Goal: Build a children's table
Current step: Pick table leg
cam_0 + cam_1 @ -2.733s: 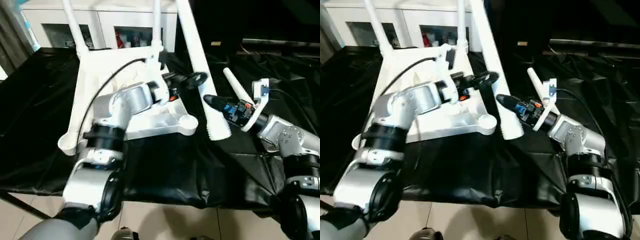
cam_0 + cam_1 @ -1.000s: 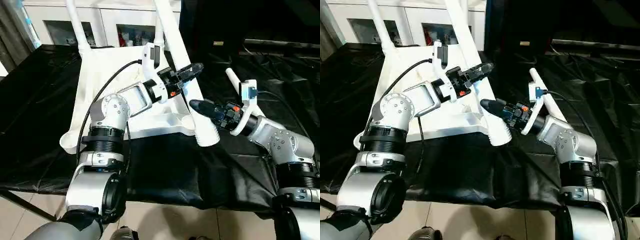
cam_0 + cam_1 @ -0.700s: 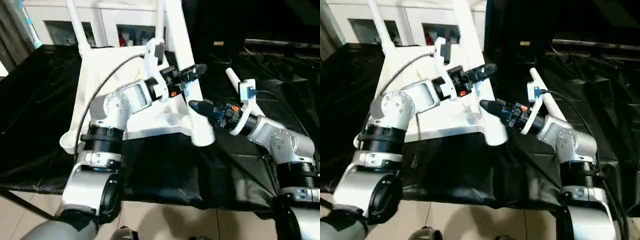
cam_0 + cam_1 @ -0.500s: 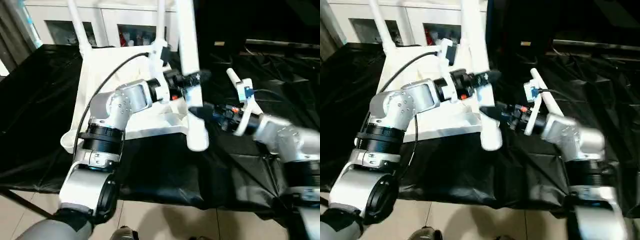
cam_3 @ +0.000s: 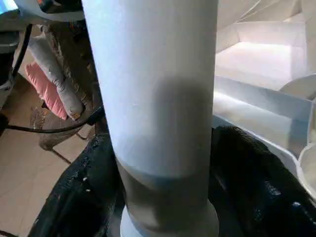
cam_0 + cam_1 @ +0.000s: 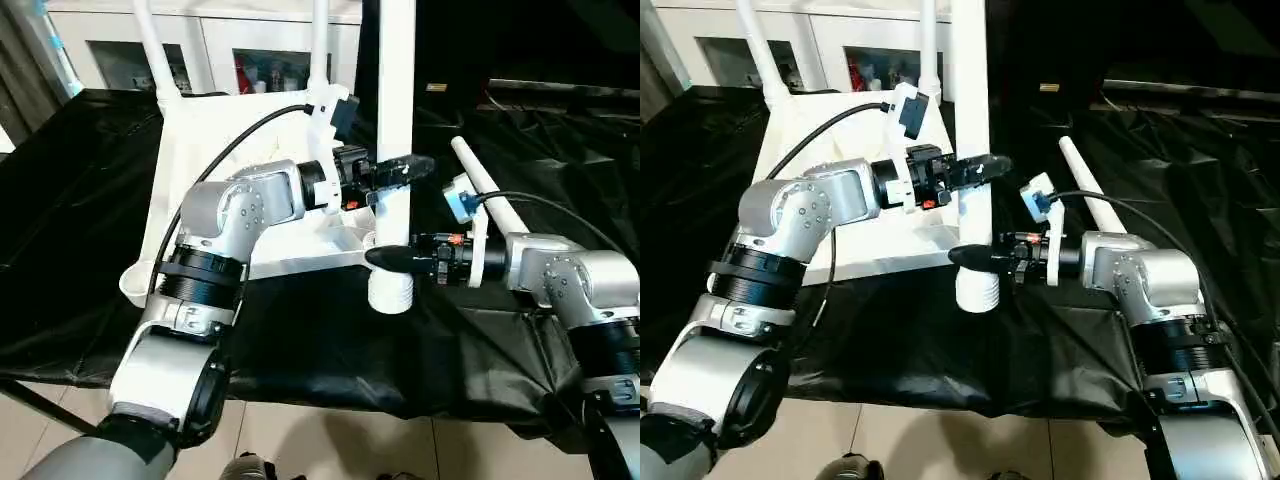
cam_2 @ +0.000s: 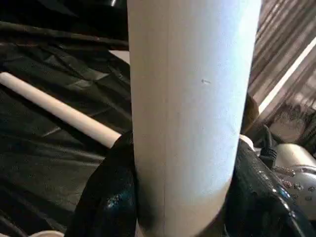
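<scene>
A black-draped work table (image 6: 90, 250) spans the head views. On it, from 9 to 12 o'clock of the scene's middle, lies the white tabletop (image 6: 200, 165), underside up, with a round socket at its near left corner (image 6: 135, 285). Two legs already stand in its far corners, one at 11 o'clock (image 6: 150, 50) and one at 12 o'clock (image 6: 320, 40), both rising out of the top edge.

At the centre a third leg (image 6: 395, 120) stands upright, its ribbed lower end (image 6: 391, 292) hanging just past the tabletop's near right corner, over the black cloth. Whether that end touches the cloth or the corner socket cannot be told.

The left gripper (image 6: 395, 172) reaches in from 9 o'clock and pinches this leg at mid height; in the left wrist view its black fingers (image 7: 106, 197) press either side of the white tube. The right gripper (image 6: 392, 258) comes in from 3 o'clock, lower down, just above the ribbed end. In the right wrist view its fingers (image 5: 79, 197) flank the tube, but whether they bear on it or stand slightly free cannot be told.

The fourth leg (image 6: 490, 195) lies on the cloth at 2 o'clock, slanting away behind the right forearm (image 6: 560, 275), apart from the tabletop.

Beyond the table, at 12 o'clock, stands a white cabinet (image 6: 240, 60).
</scene>
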Robot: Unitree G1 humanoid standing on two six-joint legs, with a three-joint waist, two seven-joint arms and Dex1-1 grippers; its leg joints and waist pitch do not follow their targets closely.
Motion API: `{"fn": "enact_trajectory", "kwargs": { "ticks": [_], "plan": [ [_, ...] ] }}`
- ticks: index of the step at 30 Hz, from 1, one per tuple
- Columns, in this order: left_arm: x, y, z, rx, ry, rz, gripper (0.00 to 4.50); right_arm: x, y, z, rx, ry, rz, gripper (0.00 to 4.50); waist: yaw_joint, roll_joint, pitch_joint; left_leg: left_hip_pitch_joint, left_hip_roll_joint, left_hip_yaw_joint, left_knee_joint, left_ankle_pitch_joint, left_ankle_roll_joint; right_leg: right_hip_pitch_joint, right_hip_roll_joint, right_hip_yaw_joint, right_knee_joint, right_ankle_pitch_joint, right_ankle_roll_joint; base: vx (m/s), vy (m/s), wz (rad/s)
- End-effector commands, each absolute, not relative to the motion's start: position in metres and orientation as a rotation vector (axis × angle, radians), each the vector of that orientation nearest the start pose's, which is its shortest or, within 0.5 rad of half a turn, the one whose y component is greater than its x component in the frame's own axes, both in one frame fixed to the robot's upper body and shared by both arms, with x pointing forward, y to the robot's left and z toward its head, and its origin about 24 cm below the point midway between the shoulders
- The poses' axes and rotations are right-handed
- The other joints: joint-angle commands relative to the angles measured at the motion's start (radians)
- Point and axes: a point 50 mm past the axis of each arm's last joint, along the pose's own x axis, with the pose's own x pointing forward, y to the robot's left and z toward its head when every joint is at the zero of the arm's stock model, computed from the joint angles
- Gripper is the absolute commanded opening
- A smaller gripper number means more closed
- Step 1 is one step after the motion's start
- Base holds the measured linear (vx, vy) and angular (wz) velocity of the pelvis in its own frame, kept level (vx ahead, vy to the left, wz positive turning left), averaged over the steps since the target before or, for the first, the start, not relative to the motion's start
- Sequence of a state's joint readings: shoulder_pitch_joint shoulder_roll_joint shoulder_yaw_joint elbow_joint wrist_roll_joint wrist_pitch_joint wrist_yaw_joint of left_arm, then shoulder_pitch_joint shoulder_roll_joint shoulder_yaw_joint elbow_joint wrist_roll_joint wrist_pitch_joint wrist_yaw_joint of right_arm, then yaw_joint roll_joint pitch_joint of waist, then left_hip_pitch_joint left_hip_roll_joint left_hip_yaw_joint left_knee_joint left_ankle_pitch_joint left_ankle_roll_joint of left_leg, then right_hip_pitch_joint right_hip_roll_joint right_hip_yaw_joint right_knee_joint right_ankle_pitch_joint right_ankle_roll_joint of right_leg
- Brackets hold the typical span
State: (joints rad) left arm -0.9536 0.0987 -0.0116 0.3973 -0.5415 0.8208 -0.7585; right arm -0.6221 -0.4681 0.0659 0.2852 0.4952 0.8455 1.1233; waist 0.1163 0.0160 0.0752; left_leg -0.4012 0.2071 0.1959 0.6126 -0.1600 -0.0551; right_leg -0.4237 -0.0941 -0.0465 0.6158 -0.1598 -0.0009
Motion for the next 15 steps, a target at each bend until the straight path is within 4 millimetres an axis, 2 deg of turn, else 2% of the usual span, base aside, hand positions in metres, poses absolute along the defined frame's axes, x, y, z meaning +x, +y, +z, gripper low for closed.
{"fn": "enact_trajectory", "kwargs": {
  "ticks": [1, 15],
  "plan": [
    [0.3423, 0.0339, 0.2077, -0.319, 0.199, -1.296, 1.84, 0.3187, -0.1610, 0.1166, 0.233, 0.515, 1.158, 3.04, 0.005, -0.029, -0.095, 0.021, 0.010, -0.006, -0.059, -0.112, 0.050, 0.064, -0.039, 0.021, -0.060, -0.174, -0.225, 0.000, 0.000, 0.00],
    [0.3360, 0.0298, 0.2060, -0.298, 0.212, -1.345, 1.84, 0.3161, -0.1575, 0.1130, 0.219, 0.539, 1.193, 3.04, 0.006, -0.029, -0.096, 0.021, 0.008, -0.005, -0.058, -0.110, 0.051, 0.065, -0.037, 0.022, -0.059, -0.166, -0.228, 0.000, 0.000, 0.00]
  ]
}}
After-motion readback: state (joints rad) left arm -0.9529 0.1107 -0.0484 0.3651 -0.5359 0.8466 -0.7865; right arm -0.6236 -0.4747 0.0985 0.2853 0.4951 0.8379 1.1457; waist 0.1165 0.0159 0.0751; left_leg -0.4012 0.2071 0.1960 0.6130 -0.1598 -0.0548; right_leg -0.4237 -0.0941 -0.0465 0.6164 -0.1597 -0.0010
